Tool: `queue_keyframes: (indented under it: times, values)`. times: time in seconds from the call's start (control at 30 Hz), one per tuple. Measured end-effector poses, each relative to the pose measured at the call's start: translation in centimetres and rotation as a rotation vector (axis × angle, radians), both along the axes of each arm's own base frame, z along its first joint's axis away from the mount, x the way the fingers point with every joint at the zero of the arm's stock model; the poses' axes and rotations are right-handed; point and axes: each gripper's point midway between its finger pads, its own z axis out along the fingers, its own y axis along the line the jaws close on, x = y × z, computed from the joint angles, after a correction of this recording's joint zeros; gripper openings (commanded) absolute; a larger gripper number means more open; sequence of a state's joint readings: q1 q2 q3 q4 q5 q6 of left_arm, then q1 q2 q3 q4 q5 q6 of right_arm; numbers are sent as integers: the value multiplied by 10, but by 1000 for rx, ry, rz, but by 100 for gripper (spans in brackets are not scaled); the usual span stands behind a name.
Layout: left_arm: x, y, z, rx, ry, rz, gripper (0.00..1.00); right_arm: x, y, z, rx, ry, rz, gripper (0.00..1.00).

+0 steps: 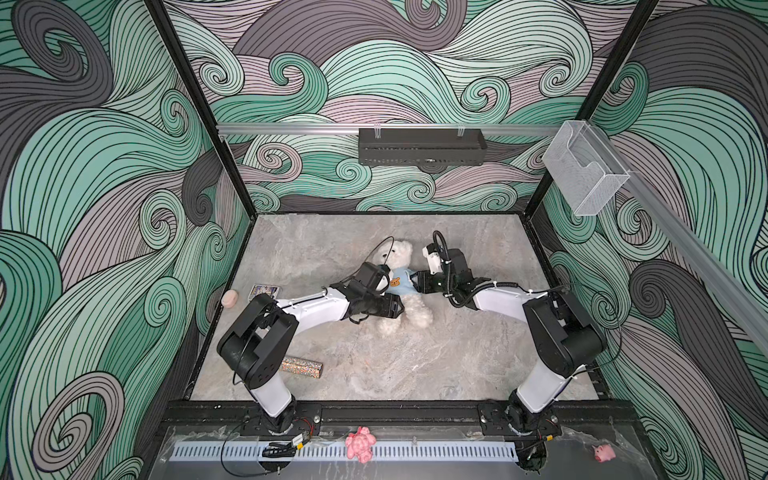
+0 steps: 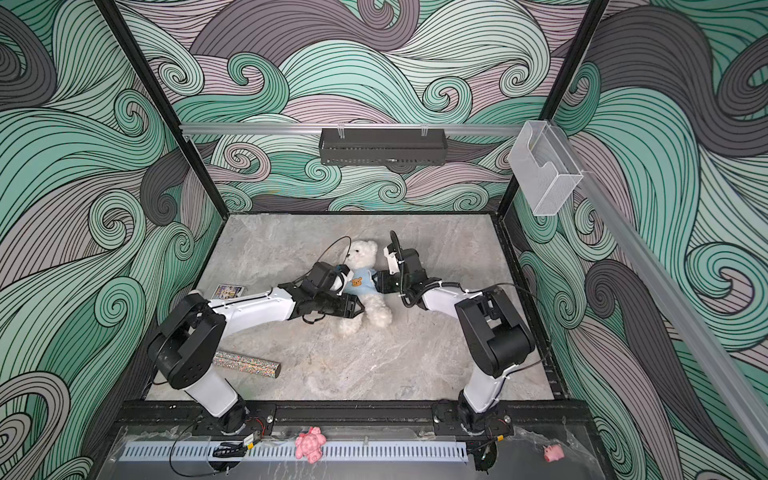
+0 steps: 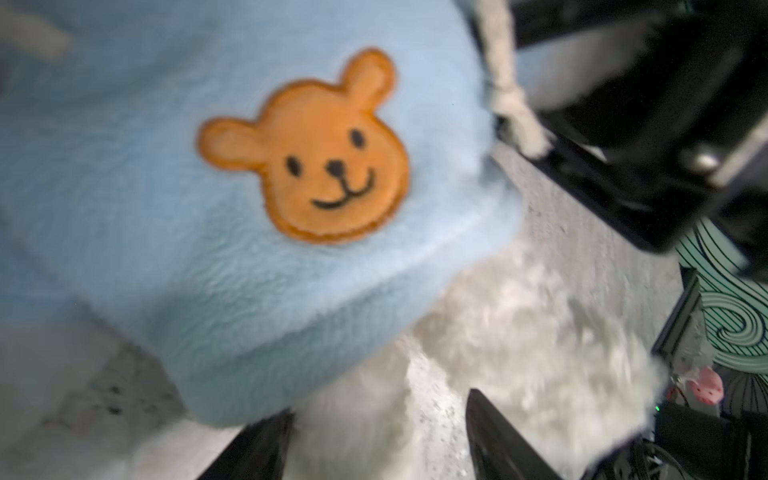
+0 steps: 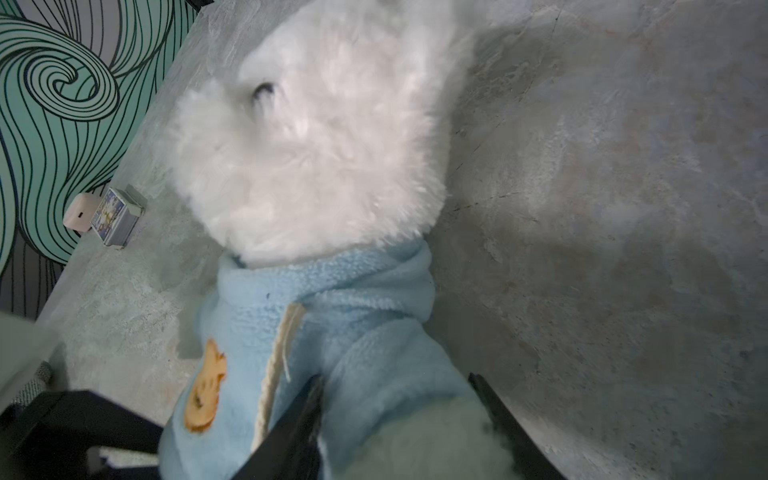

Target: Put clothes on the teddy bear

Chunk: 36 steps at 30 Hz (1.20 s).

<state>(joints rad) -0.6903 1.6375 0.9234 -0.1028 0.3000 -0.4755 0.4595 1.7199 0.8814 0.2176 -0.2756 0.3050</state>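
Leaving bare counter (image 1: 457, 353) around the teddy bear (image 1: 399, 253), widest past its feet. Keeping card box (image 1: 264, 292), glitter bar (image 1: 302, 367) left of it. Flanked by left end effector (image 3: 374, 440), jaws apart astride a leg, and right end effector (image 4: 395, 415) astride the sleeved arm, grip unclear. Lies mid-counter on its back, head toward back wall (image 1: 374, 83).

teddy bear (image 1: 397, 254): fluffy white plush | hoodie (image 3: 208, 270): soft blue fleece | table (image 1: 415, 365): matt stone-look

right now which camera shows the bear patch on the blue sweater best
The left wrist view: the bear patch faces the camera, large, with eyes and smile readable. The right wrist view shows it edge-on and squashed. In both top views it is only a tiny orange spot on the sweater.
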Motion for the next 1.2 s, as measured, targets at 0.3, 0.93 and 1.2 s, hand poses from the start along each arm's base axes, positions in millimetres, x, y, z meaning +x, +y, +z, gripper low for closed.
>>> queue_keyframes:
  times: [0.3,0.93,1.2]
  values:
    - [25,26,62,15,-189,107,78,-22,-30,51,-114,-172,-17,65]
    - [147,48,35,-38,-68,233,81,-90,68,24,-493,-457,512,52]
    - [144,33,3,-78,41,196,56,-65,81,10,-612,-510,538,32]
